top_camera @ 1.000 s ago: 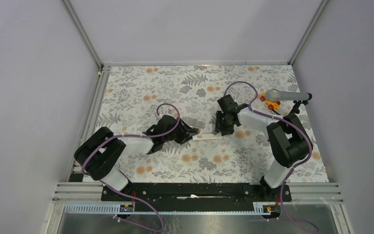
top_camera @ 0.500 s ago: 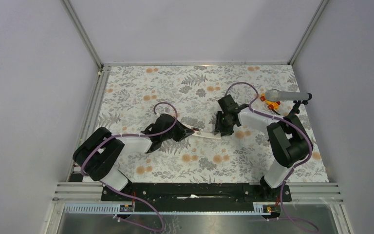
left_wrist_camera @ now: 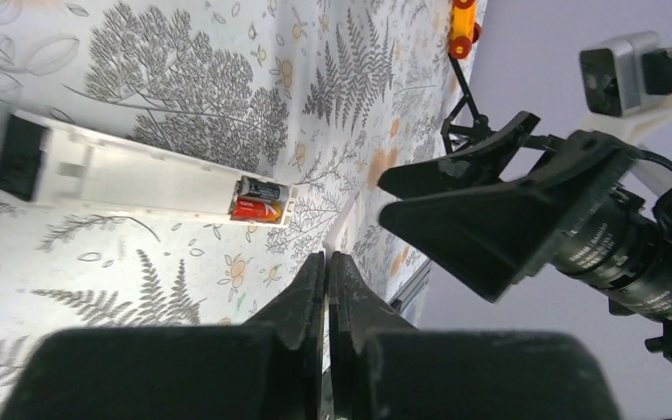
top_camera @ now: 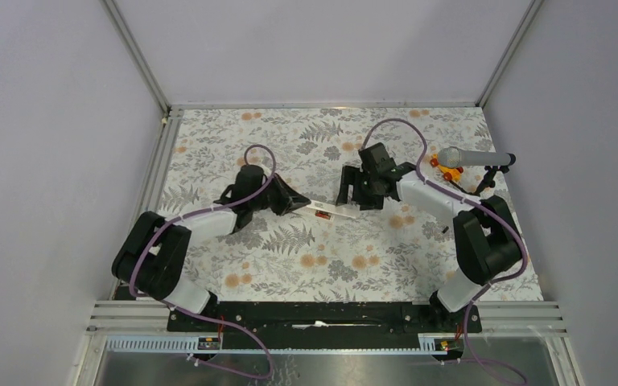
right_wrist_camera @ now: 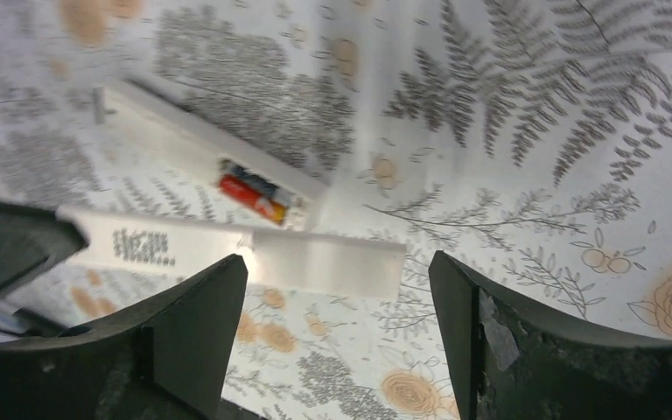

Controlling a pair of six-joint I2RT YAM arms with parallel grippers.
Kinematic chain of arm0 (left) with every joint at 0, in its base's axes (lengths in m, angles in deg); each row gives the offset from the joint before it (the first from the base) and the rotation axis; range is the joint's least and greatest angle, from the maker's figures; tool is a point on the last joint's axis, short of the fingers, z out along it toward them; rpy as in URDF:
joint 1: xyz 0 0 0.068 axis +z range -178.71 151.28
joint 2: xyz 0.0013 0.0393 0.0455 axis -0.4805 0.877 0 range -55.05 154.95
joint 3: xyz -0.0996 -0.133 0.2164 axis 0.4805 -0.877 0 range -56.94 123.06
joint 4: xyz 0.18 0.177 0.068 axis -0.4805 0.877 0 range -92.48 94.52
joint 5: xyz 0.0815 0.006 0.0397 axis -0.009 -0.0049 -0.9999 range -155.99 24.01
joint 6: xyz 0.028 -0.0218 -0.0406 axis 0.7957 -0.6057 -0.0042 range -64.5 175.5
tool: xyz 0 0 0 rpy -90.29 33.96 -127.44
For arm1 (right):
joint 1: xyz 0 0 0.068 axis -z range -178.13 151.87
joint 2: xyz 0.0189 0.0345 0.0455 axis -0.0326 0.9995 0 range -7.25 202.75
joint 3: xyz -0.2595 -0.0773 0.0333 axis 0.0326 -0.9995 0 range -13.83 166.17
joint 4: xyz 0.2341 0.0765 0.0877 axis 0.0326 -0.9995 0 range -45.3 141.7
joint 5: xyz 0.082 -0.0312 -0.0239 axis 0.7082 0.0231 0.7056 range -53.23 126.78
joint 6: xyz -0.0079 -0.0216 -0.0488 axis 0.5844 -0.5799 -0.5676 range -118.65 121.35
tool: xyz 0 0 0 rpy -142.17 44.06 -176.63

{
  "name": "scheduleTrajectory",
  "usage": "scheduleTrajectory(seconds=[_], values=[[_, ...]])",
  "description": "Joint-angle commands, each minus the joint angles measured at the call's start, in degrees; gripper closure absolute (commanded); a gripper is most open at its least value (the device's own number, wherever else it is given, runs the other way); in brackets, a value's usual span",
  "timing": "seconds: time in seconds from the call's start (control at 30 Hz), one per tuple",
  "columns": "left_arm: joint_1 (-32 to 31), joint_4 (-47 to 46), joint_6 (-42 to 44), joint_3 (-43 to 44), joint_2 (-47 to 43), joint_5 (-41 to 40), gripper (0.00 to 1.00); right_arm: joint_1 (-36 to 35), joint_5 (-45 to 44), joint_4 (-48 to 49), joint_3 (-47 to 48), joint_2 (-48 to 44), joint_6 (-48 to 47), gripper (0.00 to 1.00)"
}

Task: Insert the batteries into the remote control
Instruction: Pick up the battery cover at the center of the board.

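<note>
Quick update: a second ago my right gripper [top_camera: 348, 195] was half closed at the other end of the cover strip [right_wrist_camera: 245, 249]. Now it's spread wide with nothing in it. My left gripper [left_wrist_camera: 325, 258] has clamped right down, and as far as I can tell it's pinching the strip's end by itself. Both arms also drifted toward the far side of the table [top_camera: 209, 145].

The remote control [left_wrist_camera: 140, 179] lies flat mid-table, and the 2 batteries [left_wrist_camera: 258, 199] sit side by side in the open bay at 1 end. So I reckon loading is done and only the cover's left.

Room-wise, the remote's well clear of every table edge, and the microphone [top_camera: 467, 155] and orange toy [top_camera: 448, 169] are close together at the right. Another tight spot is my 2 hands, nearly nose to nose over the remote.
</note>
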Motion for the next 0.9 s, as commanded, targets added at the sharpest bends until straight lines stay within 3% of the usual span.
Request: scheduleTrajectory(seconds=[0.0, 0.23, 0.43, 0.63, 0.7, 0.87], values=[[6.3, 2.0, 8.1, 3.6, -4.1, 15.4, 1.0, -0.7, 7.5, 1.4, 3.8, -5.5, -3.1, 0.15], [13.3, 21.3, 24.4, 11.8, -6.7, 25.8, 1.0, -0.7, 20.8, 10.1, 2.0, -8.8, -8.2, 0.13], [19.4, 20.2, 25.6, 12.5, -8.5, 33.6, 1.0, -0.7, 18.2, 10.8, 1.5, -9.2, -0.1, 0.11], [23.7, 18.1, 23.1, 12.4, -8.8, 38.0, 1.0, -0.7, 27.1, 32.4, -6.9, -13.9, 14.6, 0.13], [25.0, 14.7, 20.6, 11.7, -8.8, 39.1, 1.0, -0.7, 29.0, 36.9, -7.9, -14.1, 17.2, 0.15], [26.5, 2.4, 11.0, 9.1, -8.9, 41.2, 1.0, -0.7, 30.7, 37.2, -6.2, -12.0, 18.7, 0.19]])
